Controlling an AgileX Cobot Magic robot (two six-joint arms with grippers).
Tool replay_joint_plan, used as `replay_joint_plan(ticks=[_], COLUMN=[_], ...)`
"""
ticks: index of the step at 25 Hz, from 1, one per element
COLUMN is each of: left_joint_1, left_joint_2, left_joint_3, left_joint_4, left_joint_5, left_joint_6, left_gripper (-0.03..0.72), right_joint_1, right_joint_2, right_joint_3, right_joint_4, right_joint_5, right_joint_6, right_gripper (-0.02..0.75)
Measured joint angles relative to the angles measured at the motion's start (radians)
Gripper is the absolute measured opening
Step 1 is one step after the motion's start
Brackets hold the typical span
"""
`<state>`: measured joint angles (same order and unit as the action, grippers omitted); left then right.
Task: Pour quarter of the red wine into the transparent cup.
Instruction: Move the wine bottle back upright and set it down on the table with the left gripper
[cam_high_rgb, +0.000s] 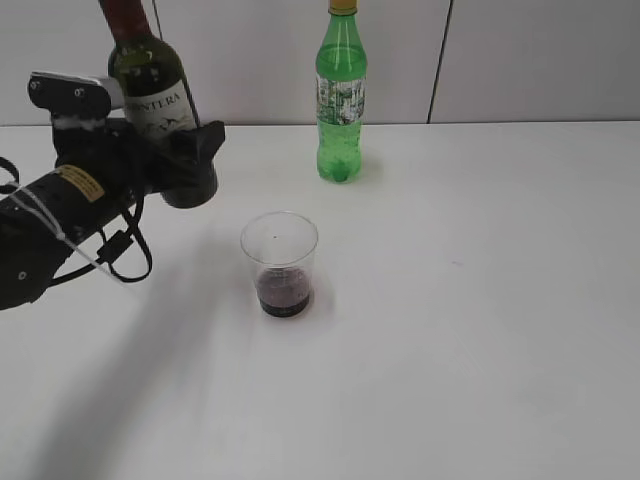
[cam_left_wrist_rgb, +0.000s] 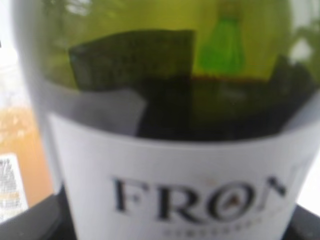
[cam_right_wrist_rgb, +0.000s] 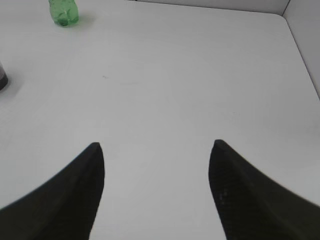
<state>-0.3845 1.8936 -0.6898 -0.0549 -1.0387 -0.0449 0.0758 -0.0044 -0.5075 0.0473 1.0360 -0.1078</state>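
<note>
Left of the transparent cup: the left gripper (cam_high_rgb: 185, 160) clamps the wine bottle (cam_high_rgb: 150, 85) at its lower body, lifted and leaning a little, neck up.
Cup: the transparent cup (cam_high_rgb: 279, 264) stands upright near the table's (cam_high_rgb: 480, 330) middle, a shallow layer of red wine (cam_high_rgb: 282, 295) in its base.
Bottle close-up: the left wrist view is filled by the white label and dark glass (cam_left_wrist_rgb: 165, 165); more wine sits inside, level unclear.
Right of the cup: the right gripper (cam_right_wrist_rgb: 157, 165) hangs with its jaws spread wide, holding nothing, well apart from the cup.
Behind the cup: a green soda bottle (cam_high_rgb: 342, 95) stands upright near the back wall.
Risk: judged from here, drips from the open neck could mark the table if the bottle swings; a low pass could tip the light cup; a slack grip on smooth glass could let the bottle slide.
Count: two bottles clearly seen, one cup, two grippers; an orange shape (cam_left_wrist_rgb: 25, 150) at the left wrist view's edge may be a third bottle.
</note>
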Motion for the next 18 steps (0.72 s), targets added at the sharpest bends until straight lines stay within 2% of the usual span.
replay_joint_plan(ticks=[8,14,18], left_joint_1=[0.013,0.013,0.013], left_joint_2=[0.126,0.265,0.341], left_joint_3=[-0.182,-0.325,-0.390], left_joint_4=[0.001,0.096,0.123], left_joint_5=[-0.006,0.016,0.028], left_joint_6=[-0.015,-0.016,-0.016], left_gripper=[0.546,0.546,0.546], right_joint_1=[0.000,0.000,0.000], right_joint_2=[0.000,0.000,0.000], right_joint_3=[0.000,0.000,0.000], right_joint_4=[0.000,0.000,0.000], right_joint_5=[-0.001,0.000,0.000], right_joint_6=[0.001,0.000,0.000], right_gripper=[0.531,0.531,0.531])
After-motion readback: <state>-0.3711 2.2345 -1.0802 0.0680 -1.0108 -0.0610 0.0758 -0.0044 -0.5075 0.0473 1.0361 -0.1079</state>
